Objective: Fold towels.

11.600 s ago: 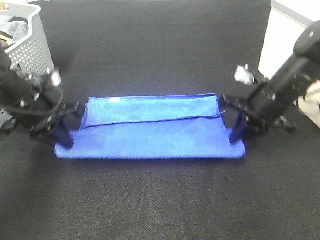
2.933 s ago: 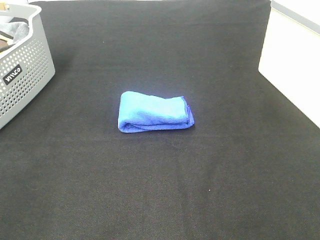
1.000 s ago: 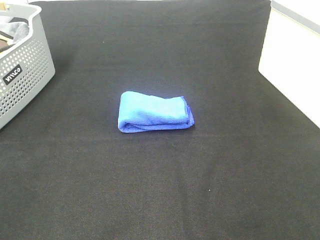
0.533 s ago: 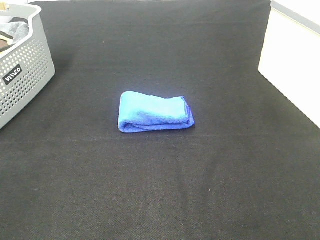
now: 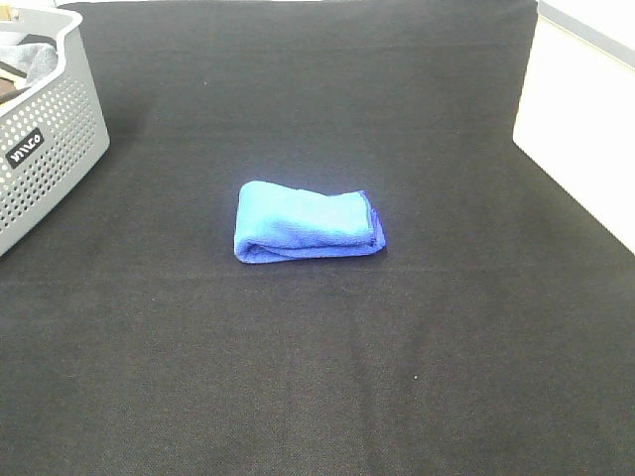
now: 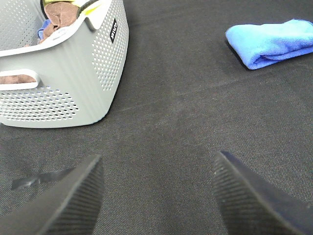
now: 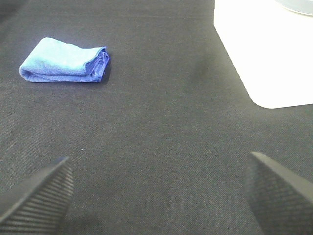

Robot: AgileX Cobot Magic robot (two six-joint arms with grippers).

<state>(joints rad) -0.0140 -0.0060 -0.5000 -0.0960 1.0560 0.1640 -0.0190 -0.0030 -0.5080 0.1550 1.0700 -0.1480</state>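
Note:
A blue towel (image 5: 308, 222) lies folded into a small thick bundle in the middle of the black cloth (image 5: 317, 377). It also shows in the left wrist view (image 6: 271, 42) and in the right wrist view (image 7: 65, 60). Neither arm shows in the exterior high view. My left gripper (image 6: 156, 191) is open and empty, high over the cloth next to the basket, far from the towel. My right gripper (image 7: 159, 196) is open and empty, over the cloth well away from the towel.
A grey perforated laundry basket (image 5: 45, 129) holding several cloths stands at the back left; it also shows in the left wrist view (image 6: 63, 73). A white surface (image 5: 580, 129) borders the cloth on the right, also in the right wrist view (image 7: 264, 49).
Long ago both grippers held the ends of the long half-folded towel. Since then it has been folded into a small bundle and both arms have withdrawn. Nothing has moved in the last seconds.

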